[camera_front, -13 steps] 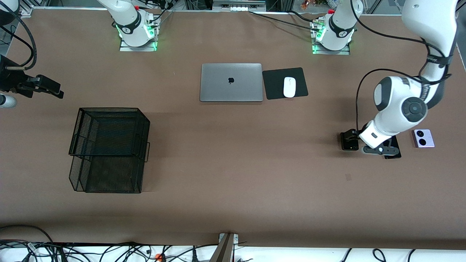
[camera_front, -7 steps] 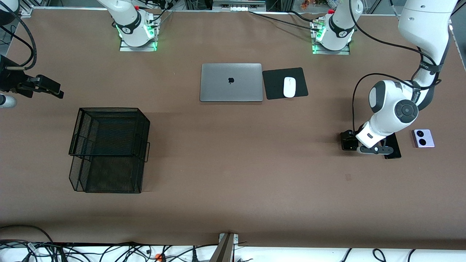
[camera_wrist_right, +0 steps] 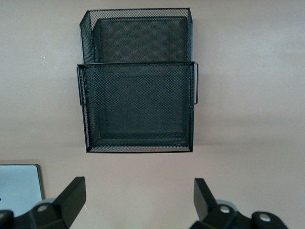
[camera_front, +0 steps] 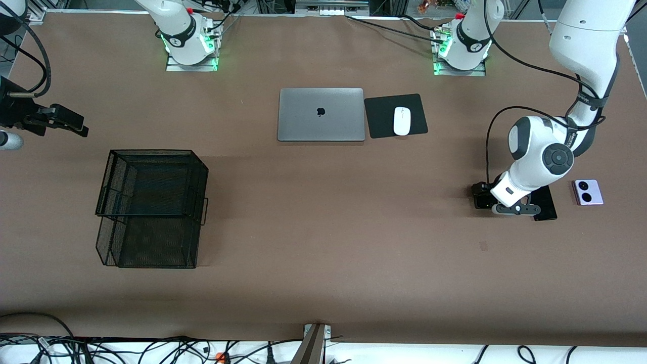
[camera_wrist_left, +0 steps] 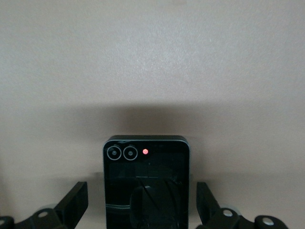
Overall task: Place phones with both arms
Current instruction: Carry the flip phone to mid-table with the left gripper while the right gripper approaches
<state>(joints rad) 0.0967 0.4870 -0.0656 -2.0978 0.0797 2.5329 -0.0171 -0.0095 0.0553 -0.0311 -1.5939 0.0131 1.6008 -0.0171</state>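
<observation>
Black squarish phone point(camera_wrist_left: 146, 183) lies at the left arm's end of the table. Left gripper point(camera_wrist_left: 143, 210) has descended over the last second, spread fingers straddling it: grasp imminent. Right gripper point(camera_wrist_right: 138, 205) waits released, high above the mesh basket's point(camera_wrist_right: 138, 105) end.

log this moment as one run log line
left hand: open, straddling small black phone | right hand: open, waiting above table | lavender phone: on table | mesh basket: no phones

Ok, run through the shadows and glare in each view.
Front view: soft shadows beside the mesh basket and under the left arm; green glow at both bases. Left wrist view: broad shadow band across the table above the small black phone, faint reflections on its glass. Right wrist view: even light, no glare.
</observation>
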